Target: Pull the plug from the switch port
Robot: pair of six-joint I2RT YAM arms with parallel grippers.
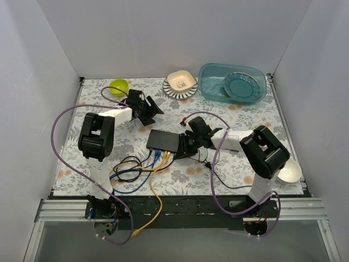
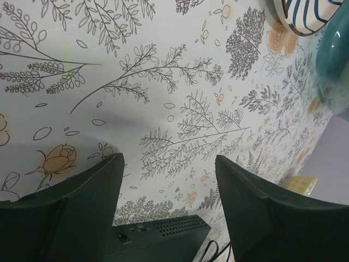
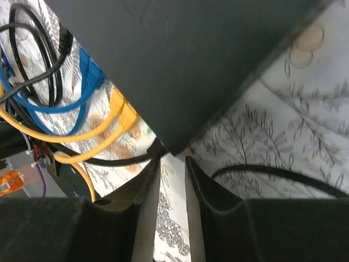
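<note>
Right gripper (image 3: 172, 161) sits at the near-right corner of the switch (image 3: 180, 65), fingers narrowly apart, nothing between them. Switch lies mid-tabletop (image 2: 163, 82), long axis left-right. Yellow plugs (image 3: 124, 112) and blue plug (image 3: 90, 73) sit on its near edge, left of that gripper. Left gripper (image 2: 169, 164) is wide apart, farther off behind. Floral tabletop, white walls (image 1: 163, 33) close.

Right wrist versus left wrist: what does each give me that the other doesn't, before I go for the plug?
Right wrist only: yellow cables and blue cables running to the switch, and a black cable beside the right gripper, whose fingers are narrowly parted at the box's corner. Left wrist only: the left gripper wide open and holding nothing, the striped plate and the teal tub. Both: the switch and the floral tablecloth.
</note>
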